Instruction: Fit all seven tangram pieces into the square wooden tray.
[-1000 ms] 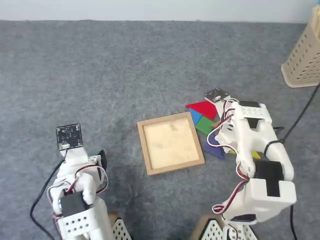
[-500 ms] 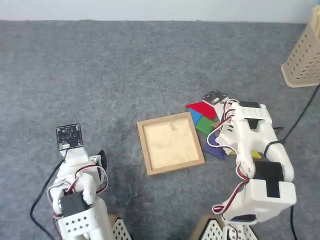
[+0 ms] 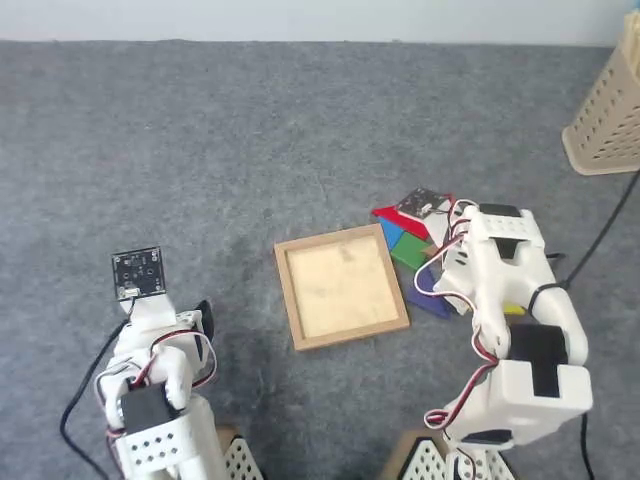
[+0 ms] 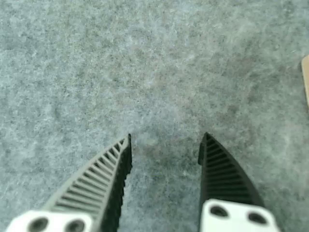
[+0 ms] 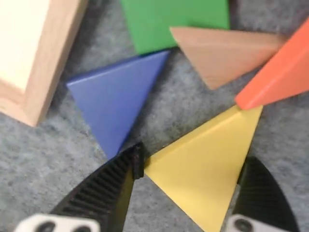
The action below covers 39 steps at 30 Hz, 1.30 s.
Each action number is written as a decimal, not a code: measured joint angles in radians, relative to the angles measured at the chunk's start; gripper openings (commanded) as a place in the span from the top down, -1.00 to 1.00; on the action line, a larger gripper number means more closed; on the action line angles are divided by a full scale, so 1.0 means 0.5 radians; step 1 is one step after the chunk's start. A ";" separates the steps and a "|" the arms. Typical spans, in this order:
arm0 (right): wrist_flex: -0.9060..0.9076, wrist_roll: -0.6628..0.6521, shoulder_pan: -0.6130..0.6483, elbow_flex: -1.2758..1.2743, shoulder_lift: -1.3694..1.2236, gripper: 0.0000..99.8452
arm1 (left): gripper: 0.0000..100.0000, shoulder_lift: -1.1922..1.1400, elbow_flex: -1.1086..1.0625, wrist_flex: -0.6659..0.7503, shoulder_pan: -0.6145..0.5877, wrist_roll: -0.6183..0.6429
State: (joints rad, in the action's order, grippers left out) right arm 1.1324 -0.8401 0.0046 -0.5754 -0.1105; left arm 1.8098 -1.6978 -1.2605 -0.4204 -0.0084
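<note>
Yellow triangle [image 5: 203,159] between spread right jaws, corner pointing at orange piece [image 5: 280,77]; left jaws spread.

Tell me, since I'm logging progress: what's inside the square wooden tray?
Nothing: the tray floor is bare wood. The tangram pieces lie beside it on the carpet, some hidden under the right arm.

The left gripper [image 4: 165,145] is held open by the near-left corner of the table [image 3: 200,130]; the right gripper [image 5: 190,164] is spread open, angled downward.
</note>
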 measured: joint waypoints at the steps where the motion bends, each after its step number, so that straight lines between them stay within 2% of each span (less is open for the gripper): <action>1: -0.009 -0.003 0.000 -0.012 0.006 0.43 | 0.57 0.000 0.000 0.000 0.000 0.000; 4: -0.028 -0.003 0.000 -0.034 0.021 0.44 | 0.57 0.000 0.000 0.000 0.000 0.000; 9: -0.031 -0.003 0.000 -0.034 0.025 0.63 | 0.57 0.000 0.000 0.000 0.000 0.000; 15: -0.031 -0.003 0.000 -0.034 0.058 0.64 | 0.57 0.000 0.000 0.000 0.000 0.000; 23: -0.123 0.206 0.000 -0.037 0.052 0.52 | 0.57 0.000 0.000 0.000 0.000 0.000; 27: -0.123 0.242 0.015 -0.064 0.061 0.57 | 0.57 0.000 0.000 0.000 0.000 0.000; 31: -0.123 0.396 0.021 -0.006 0.028 0.78 | 0.57 0.000 0.000 0.000 0.000 0.000; 34: -0.132 0.623 0.000 0.061 0.012 0.91 | 0.57 0.000 0.000 0.000 0.000 0.000; 39: -0.123 1.016 -0.049 0.264 -0.169 0.97 | 0.57 0.000 0.000 0.000 0.000 0.000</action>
State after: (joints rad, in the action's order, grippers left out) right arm 1.0710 -0.3322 -0.0199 -0.4434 -0.1949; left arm 1.8098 -1.6978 -1.2605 -0.4204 -0.0084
